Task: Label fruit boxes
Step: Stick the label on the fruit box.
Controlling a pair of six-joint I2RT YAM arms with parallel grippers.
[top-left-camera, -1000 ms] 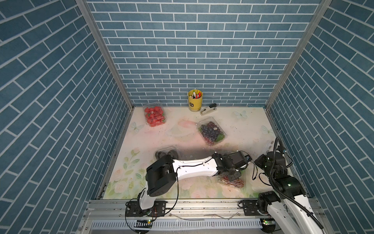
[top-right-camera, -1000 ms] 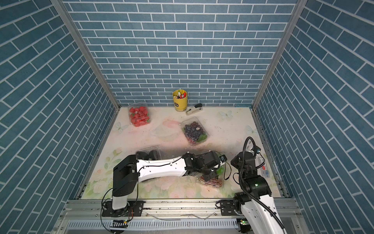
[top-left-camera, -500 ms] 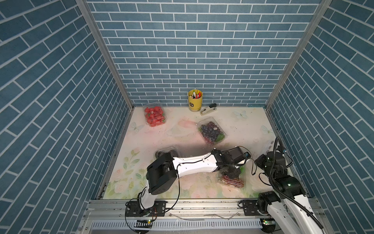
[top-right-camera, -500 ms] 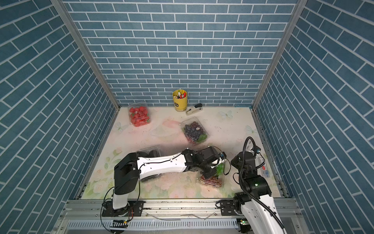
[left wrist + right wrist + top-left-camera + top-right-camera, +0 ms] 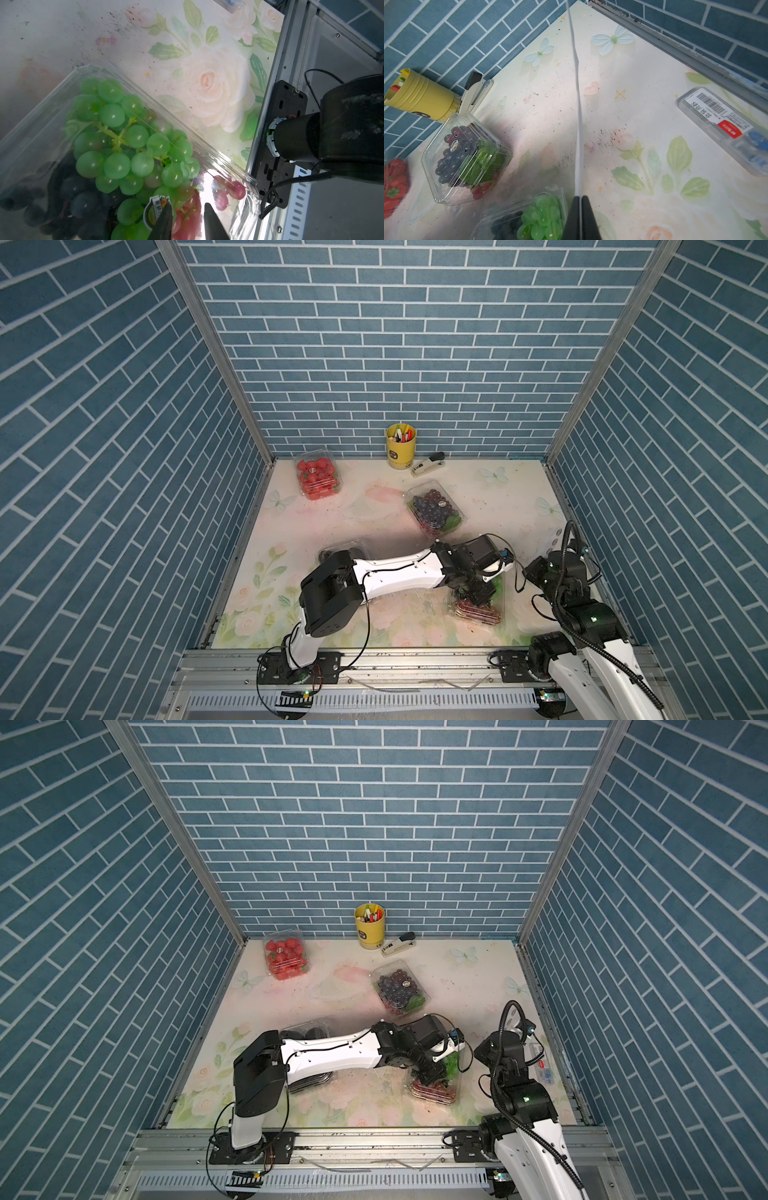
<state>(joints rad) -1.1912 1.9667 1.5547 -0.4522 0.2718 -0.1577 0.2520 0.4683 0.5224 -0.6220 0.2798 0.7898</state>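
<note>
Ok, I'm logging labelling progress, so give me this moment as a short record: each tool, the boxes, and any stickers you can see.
left tool: open, jaws apart over the mixed grape box
round sticker: at that tool's tip; on the lid or just above it, cannot tell
right tool: shut on the white sheet, seen edge-on
dark grape box: mid-table, lid label on it
strawberry box: far left corner
black fruit box: partly hidden under the left arm
</note>
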